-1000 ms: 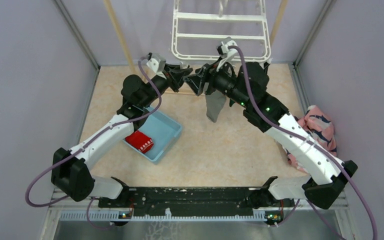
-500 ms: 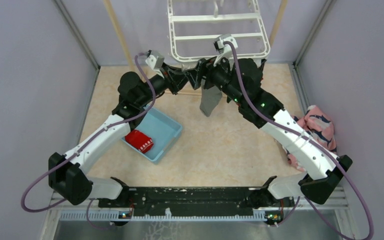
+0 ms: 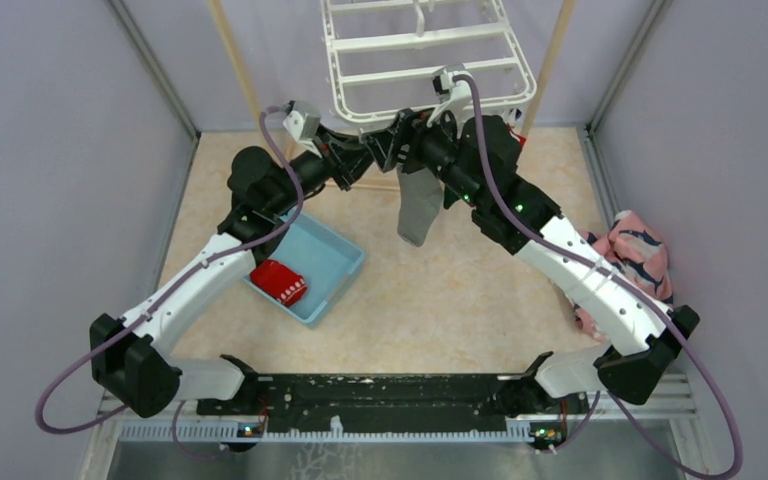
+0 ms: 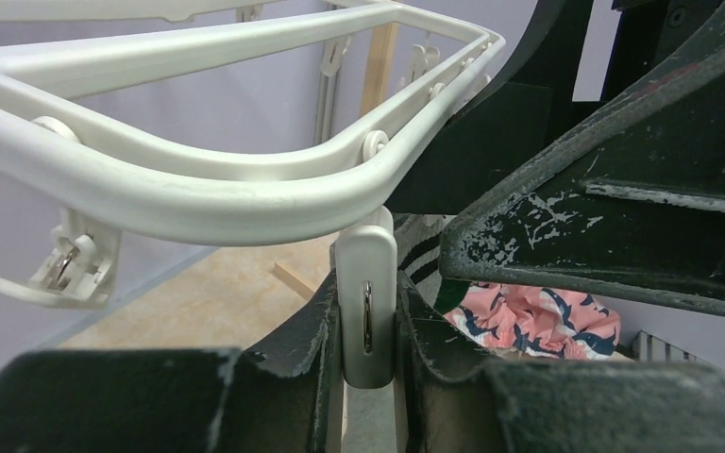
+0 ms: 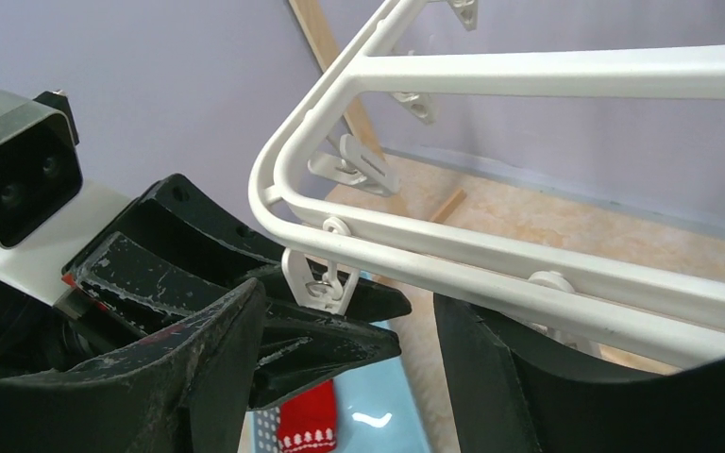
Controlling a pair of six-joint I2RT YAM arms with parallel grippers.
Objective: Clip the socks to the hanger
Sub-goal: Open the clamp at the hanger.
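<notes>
The grey sock [image 3: 418, 205] hung just below the hanger [image 4: 198, 203], at its near rail. Within the last second that frame had swung leftward, and both my arms had followed. My left pincer [image 4: 368, 326] squeezed a clip [image 4: 366, 274] on that rail. My right pincer [image 5: 345, 330] stood wide, nothing between its fingers. I judged the sock was probably passed to the clip, though the bite was hidden.

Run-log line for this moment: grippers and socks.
left gripper shut on clip | right gripper open | grey sock hanging under clip | red sock in blue bin
</notes>
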